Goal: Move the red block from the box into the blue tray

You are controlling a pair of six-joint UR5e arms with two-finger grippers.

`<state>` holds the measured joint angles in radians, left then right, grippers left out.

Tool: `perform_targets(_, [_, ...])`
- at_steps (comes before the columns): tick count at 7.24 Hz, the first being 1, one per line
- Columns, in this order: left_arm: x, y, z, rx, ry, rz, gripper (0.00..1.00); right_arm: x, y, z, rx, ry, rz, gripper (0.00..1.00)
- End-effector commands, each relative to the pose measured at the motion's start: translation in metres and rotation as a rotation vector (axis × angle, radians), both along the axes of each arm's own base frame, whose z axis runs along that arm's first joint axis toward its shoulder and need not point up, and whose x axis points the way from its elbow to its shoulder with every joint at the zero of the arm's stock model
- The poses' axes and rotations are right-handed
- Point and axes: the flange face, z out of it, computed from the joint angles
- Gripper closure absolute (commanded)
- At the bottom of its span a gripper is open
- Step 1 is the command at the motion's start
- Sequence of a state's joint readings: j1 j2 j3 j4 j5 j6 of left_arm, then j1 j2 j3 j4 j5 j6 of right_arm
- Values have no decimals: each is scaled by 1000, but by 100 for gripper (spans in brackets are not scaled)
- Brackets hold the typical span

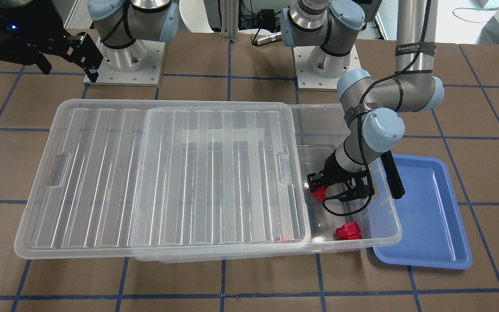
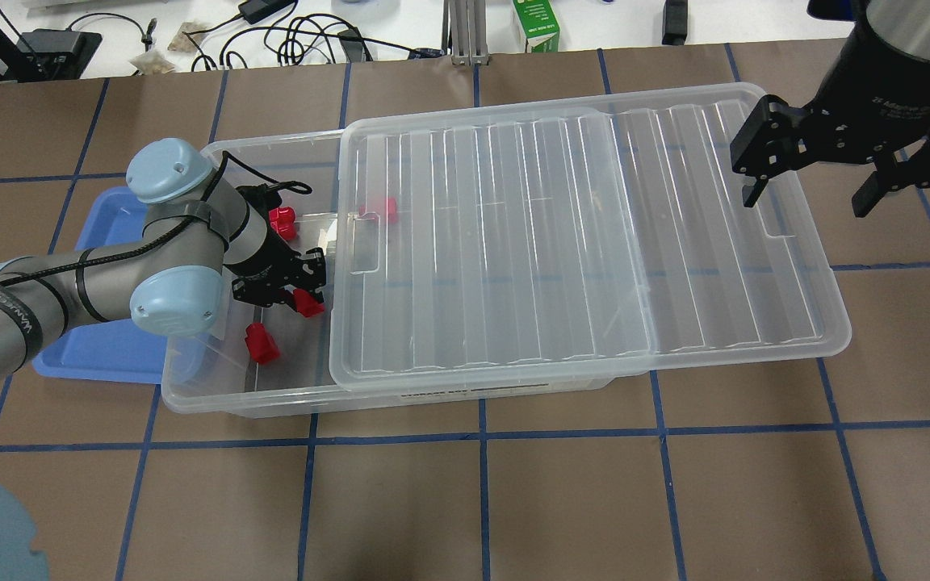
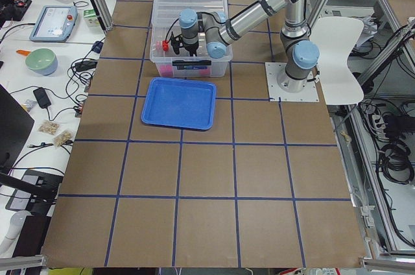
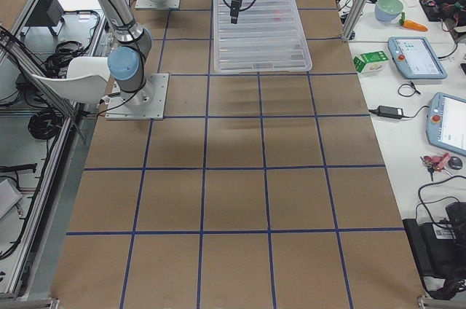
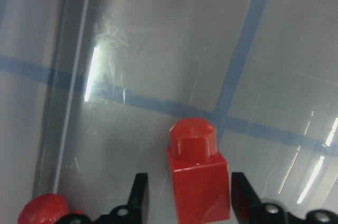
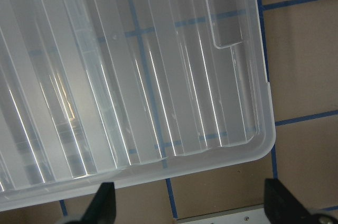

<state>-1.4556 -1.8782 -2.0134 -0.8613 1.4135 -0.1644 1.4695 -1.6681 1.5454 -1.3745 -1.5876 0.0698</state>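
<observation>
My left gripper [image 1: 319, 187] reaches down into the open end of the clear box [image 1: 384, 216]. Its jaws are open and straddle a small red block [image 5: 198, 176] on the box floor. In the left wrist view the right finger [image 5: 240, 195] is at the block's side and the left finger [image 5: 139, 195] stands a little off it. The same block shows in the overhead view [image 2: 308, 304]. The blue tray [image 1: 431, 216] lies beside the box and holds nothing. My right gripper [image 2: 806, 202] is open and empty, high over the lid's far end.
The ribbed clear lid [image 2: 578, 242] lies shifted along the box and covers most of it. Other red blocks lie in the box [image 2: 261, 343] [image 2: 282, 222], and one lies under the lid [image 2: 380, 208]. A black latch bar [image 1: 392, 175] sits on the box end by the tray.
</observation>
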Motion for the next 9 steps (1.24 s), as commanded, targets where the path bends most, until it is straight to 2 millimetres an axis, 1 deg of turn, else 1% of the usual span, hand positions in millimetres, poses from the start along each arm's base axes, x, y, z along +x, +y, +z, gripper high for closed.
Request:
perform_targets(1, [6, -7, 27, -73, -8, -41, 100, 7, 0, -3, 6, -2, 15, 0])
perform_targets(2, [11, -20, 59, -128, -27, -44, 100, 8, 1, -2, 6, -3, 16, 0])
perform_targets(4, [25, -34, 119, -124, -30, -54, 100, 9, 2, -2, 7, -8, 11, 0])
perform_targets(5, [44, -38, 156, -104, -29, -87, 100, 16, 5, -9, 14, -9, 15, 0])
perform_targets(6, [75, -40, 188, -84, -24, -102, 100, 33, 9, -14, 20, 2, 57, 0])
perform_targets(7, [110, -40, 214, -80, -19, -109, 100, 40, 9, -16, 24, 2, 75, 0])
perform_targets(8, [147, -37, 223, -90, -16, -146, 100, 40, 8, -15, 9, 1, 85, 0])
perform_targets(9, [187, -30, 218, -80, -10, -157, 100, 36, 1, -11, -35, 0, 85, 0])
